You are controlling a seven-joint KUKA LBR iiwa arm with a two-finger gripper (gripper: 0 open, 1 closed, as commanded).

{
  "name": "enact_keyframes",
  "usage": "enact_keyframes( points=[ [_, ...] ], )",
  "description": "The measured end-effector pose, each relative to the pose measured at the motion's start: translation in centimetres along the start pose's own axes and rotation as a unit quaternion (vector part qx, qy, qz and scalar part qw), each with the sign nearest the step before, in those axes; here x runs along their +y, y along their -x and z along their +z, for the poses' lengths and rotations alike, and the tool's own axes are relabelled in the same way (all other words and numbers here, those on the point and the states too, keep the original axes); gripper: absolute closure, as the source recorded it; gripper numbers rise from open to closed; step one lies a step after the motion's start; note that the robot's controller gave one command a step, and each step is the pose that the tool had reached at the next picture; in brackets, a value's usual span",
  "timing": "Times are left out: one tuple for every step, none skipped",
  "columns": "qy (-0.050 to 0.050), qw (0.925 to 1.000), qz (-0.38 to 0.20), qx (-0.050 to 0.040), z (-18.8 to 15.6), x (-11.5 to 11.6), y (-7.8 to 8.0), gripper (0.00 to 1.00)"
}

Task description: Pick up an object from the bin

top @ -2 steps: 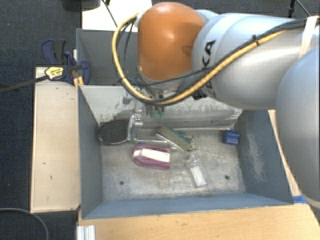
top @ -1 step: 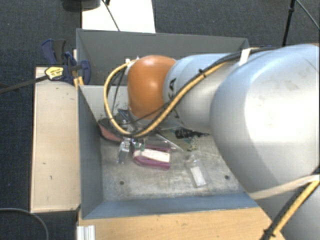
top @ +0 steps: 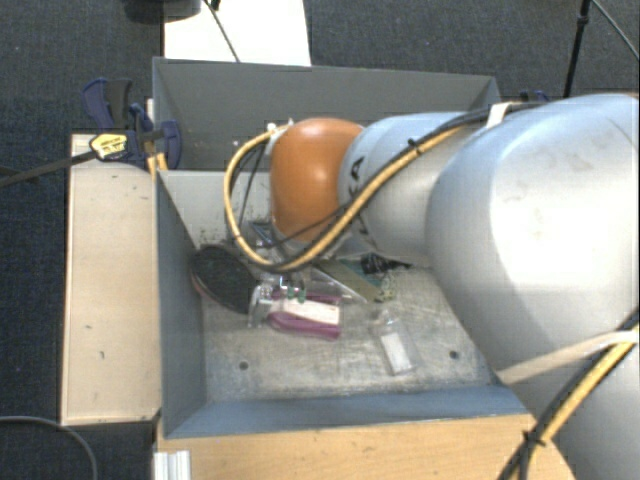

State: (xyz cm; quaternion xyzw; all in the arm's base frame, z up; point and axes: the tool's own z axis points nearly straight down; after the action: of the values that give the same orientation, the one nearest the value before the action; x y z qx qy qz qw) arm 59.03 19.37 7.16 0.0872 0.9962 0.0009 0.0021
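My gripper point(top: 272, 295) is low in the left half of the bin, under the arm's orange cover. It sits between a dark oval flat thing point(top: 222, 276) on its left and a magenta and white oblong object point(top: 308, 316) just to its lower right, touching or nearly touching the latter. Nothing can be made out in its grasp.
A small clear plastic piece point(top: 395, 351) lies on the bin floor right of centre. A green-edged flat thing point(top: 372, 282) pokes out from under the arm. The arm hides the bin's right and back parts. The bin's front left floor is bare.
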Motion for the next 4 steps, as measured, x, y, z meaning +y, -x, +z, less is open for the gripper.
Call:
enact_keyframes(
  points=[
    [0.001,1.0000,0.002,-0.0029,-0.2,0.0,0.2,1.00],
    [0.000,1.0000,0.002,0.0007,0.0,0.1,-0.1,0.00],
    [-0.001,0.9978,0.066,0.0024,-0.4,-4.8,0.9,0.00],
    [0.001,0.9978,0.066,-0.0007,-0.5,-4.7,1.0,1.00]
  ],
)
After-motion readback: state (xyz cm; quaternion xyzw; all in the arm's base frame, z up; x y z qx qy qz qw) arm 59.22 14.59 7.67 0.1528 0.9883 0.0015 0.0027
